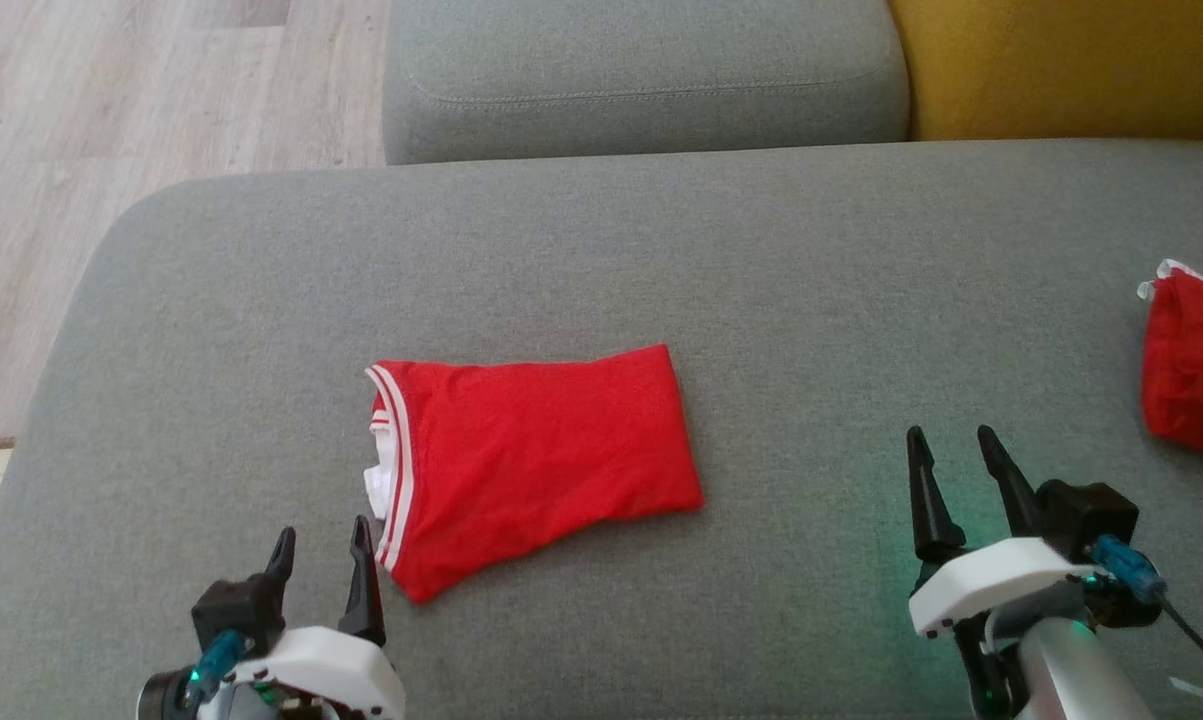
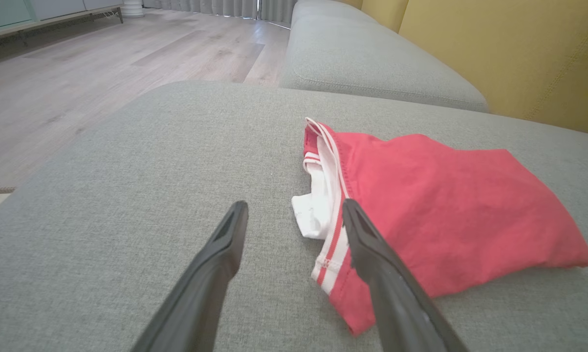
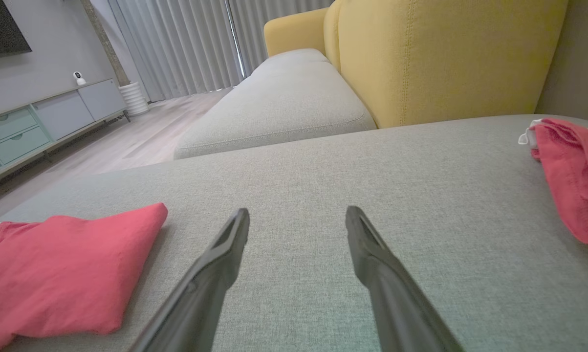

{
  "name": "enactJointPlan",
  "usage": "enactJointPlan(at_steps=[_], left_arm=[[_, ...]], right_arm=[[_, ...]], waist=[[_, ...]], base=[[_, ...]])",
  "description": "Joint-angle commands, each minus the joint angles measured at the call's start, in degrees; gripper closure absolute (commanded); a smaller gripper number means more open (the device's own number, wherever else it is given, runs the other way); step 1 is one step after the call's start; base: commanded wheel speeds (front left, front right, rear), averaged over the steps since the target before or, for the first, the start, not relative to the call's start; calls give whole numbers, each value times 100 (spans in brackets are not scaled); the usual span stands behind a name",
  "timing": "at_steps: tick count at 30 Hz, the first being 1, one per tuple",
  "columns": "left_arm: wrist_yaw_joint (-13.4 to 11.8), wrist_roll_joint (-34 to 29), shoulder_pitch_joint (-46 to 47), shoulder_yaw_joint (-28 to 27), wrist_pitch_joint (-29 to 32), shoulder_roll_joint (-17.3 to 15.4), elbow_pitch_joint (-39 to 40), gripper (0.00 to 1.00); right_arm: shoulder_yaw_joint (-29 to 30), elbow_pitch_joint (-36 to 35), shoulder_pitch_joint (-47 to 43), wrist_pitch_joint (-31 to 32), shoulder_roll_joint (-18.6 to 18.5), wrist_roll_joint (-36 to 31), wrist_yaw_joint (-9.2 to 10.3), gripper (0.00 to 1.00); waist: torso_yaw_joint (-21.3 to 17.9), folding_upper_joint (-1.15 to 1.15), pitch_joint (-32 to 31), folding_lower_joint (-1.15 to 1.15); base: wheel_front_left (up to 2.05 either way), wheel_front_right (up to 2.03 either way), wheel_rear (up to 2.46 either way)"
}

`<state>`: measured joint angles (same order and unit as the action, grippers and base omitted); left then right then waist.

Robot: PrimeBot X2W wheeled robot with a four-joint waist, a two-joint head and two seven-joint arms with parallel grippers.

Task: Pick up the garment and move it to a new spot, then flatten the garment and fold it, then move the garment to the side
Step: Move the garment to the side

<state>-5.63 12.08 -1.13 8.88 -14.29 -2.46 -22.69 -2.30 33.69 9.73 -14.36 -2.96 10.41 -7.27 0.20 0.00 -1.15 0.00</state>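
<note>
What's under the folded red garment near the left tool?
The red garment lies on the grey cushion. White fabric pokes out under its striped edge; anything else beneath is covered.

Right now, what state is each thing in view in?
red garment: folded, lying flat on the grey cushion.
second red garment: bunched, on the cushion's right side.
left gripper: open, empty, beside the red garment's striped hem.
right gripper: open, empty, over bare cushion.

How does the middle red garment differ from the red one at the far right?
The middle garment lies folded flat; the right garment is bunched. The middle garment shows a striped white band; the right garment a small white scrap. Both are red, on the grey cushion.
</note>
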Motion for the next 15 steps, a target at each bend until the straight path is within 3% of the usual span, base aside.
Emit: enactJointPlan(at_steps=[1, 15], left_arm=[[-45, -56, 98, -185, -71, -42, 199, 0], [-21, -62, 155, -127, -71, -42, 274, 0]], right_arm=[[-155, -202, 53, -63, 8, -60, -22, 0], [-229, -250, 46, -63, 8, -137, -22, 0]], waist=[[5, 0, 3, 0], [177, 0, 149, 0]], base=[[0, 0, 0], [0, 0, 0]])
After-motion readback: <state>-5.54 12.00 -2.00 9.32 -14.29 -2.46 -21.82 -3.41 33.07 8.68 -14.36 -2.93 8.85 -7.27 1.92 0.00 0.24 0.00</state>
